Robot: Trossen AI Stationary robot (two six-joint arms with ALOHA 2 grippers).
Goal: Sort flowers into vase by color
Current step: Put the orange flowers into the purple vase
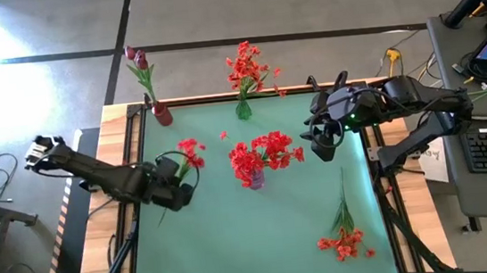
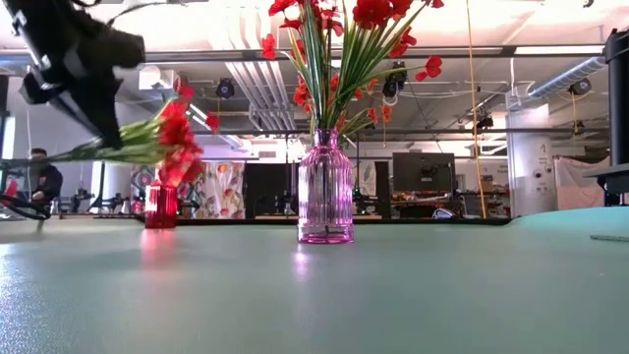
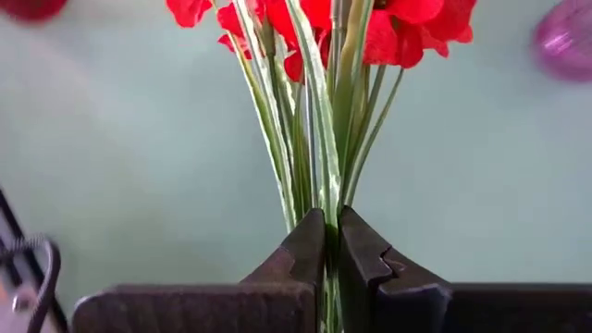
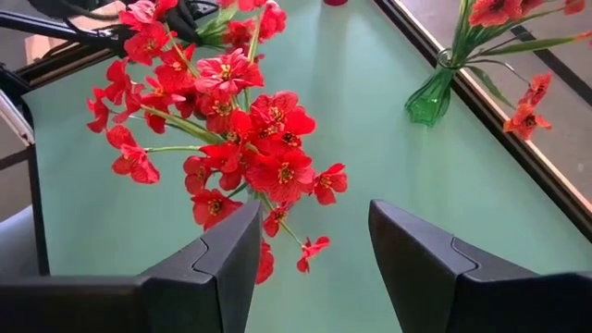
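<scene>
A red flower spray (image 1: 191, 150) is sitting clamped by its green stems between the left gripper's (image 1: 180, 193) closed fingers, its blooms pointing away from the fingertips and hanging clear of the mat. Ahead of that gripper a purple vase (image 1: 255, 179) is standing upright, holding a full red bunch (image 1: 263, 152). Beyond the right gripper (image 1: 324, 149), a green vase (image 1: 243, 110) is holding orange-red blooms (image 1: 246, 65). A red vase (image 1: 162, 115) is carrying magenta buds (image 1: 134, 55). Another red spray (image 1: 343, 239) is lying flat, well apart from both grippers.
</scene>
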